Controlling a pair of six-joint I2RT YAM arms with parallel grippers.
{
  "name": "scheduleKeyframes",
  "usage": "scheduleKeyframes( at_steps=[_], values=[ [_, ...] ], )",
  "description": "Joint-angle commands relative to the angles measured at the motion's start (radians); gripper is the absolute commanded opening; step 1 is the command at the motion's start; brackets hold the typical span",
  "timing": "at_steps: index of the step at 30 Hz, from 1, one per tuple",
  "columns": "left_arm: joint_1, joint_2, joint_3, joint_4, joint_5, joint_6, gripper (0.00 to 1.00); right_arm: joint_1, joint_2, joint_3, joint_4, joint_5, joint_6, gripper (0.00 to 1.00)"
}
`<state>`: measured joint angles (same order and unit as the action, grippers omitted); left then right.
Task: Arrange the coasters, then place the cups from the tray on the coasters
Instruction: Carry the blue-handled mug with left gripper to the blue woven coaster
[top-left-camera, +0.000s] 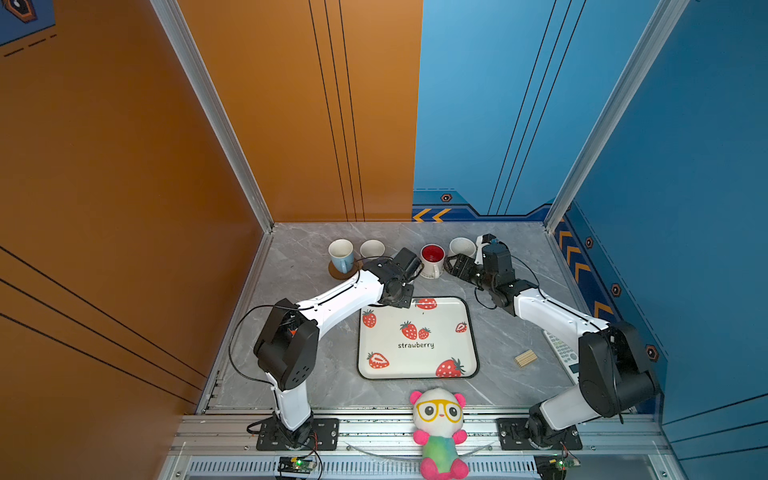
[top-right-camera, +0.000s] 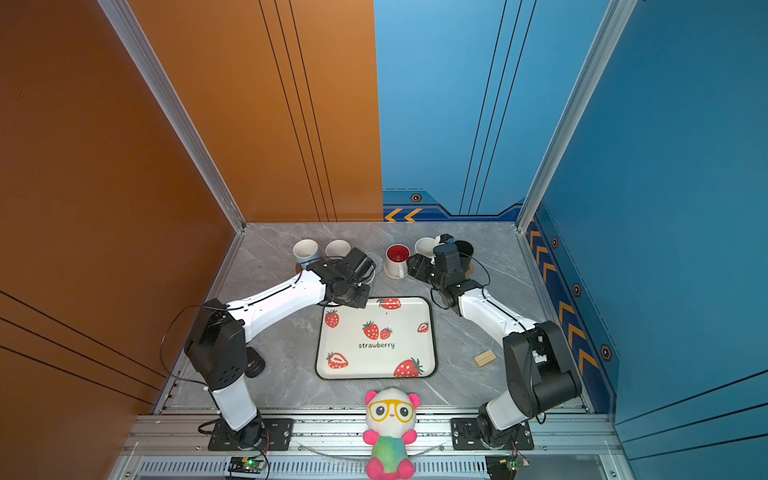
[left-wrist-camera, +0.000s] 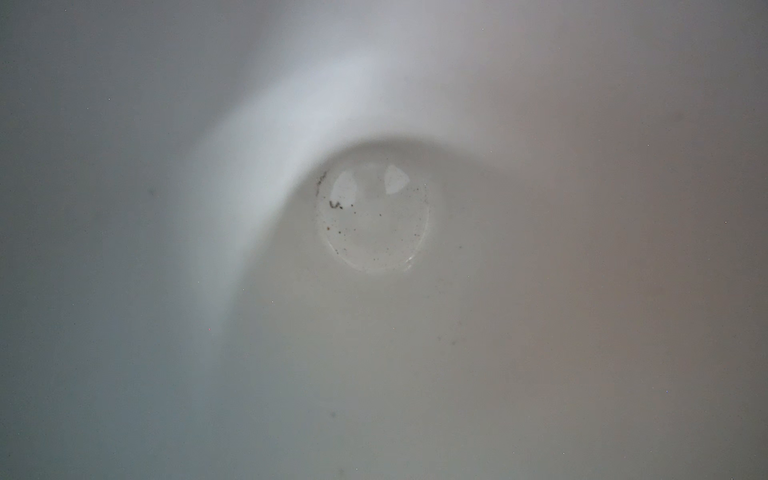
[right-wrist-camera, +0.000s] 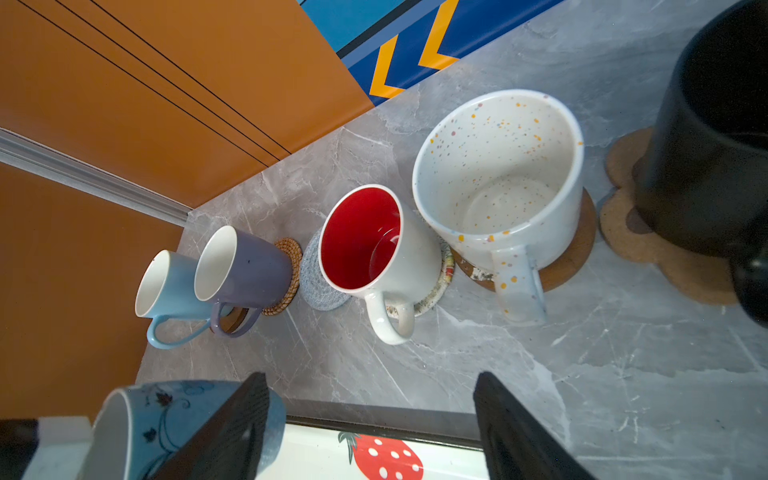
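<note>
My left gripper (top-left-camera: 401, 276) hangs by the far edge of the strawberry tray (top-left-camera: 415, 361), its fingers hidden. It is shut on a light blue flower-patterned cup (right-wrist-camera: 166, 419), whose white inside (left-wrist-camera: 374, 216) fills the left wrist view. My right gripper (right-wrist-camera: 370, 428) stands open and empty over the tray's far rim. Along the back, a light blue cup (right-wrist-camera: 174, 286) sits on a wooden coaster (right-wrist-camera: 232, 320). A lavender cup (right-wrist-camera: 249, 270) is on rattan (right-wrist-camera: 286, 274). The red-inside cup (right-wrist-camera: 374, 249) is on beige crochet (right-wrist-camera: 436, 286), the speckled cup (right-wrist-camera: 498, 174) on wood (right-wrist-camera: 573, 249), and the black cup (right-wrist-camera: 715, 145) on the paw-print (right-wrist-camera: 665, 257). The grey-blue coaster (right-wrist-camera: 320, 286) lies bare.
A plush panda (top-left-camera: 438, 428) sits at the front edge. A small bundle of wooden sticks (top-left-camera: 525, 358) and a keypad device (top-left-camera: 561, 349) lie right of the tray, under my right arm. A black object (top-right-camera: 254, 361) lies behind my left arm. Orange and blue walls close in three sides.
</note>
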<state>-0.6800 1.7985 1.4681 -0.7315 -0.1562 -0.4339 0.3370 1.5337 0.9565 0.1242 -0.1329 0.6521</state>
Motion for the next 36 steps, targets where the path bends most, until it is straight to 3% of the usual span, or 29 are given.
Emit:
scheduleKeyframes(
  at_steps=[1, 21, 36],
  values=[
    [0.032, 0.015, 0.083, 0.017, -0.039, 0.034, 0.0, -0.005, 0.009, 0.024, -0.005, -0.017, 0.004, 0.76],
    [0.131, 0.243, 0.407, 0.015, 0.027, 0.101, 0.0, -0.029, 0.005, 0.02, -0.015, -0.036, -0.002, 0.76],
    [0.149, 0.388, 0.526, -0.011, 0.019, 0.121, 0.0, -0.055, 0.031, 0.021, -0.01, -0.054, -0.004, 0.76]
  ],
)
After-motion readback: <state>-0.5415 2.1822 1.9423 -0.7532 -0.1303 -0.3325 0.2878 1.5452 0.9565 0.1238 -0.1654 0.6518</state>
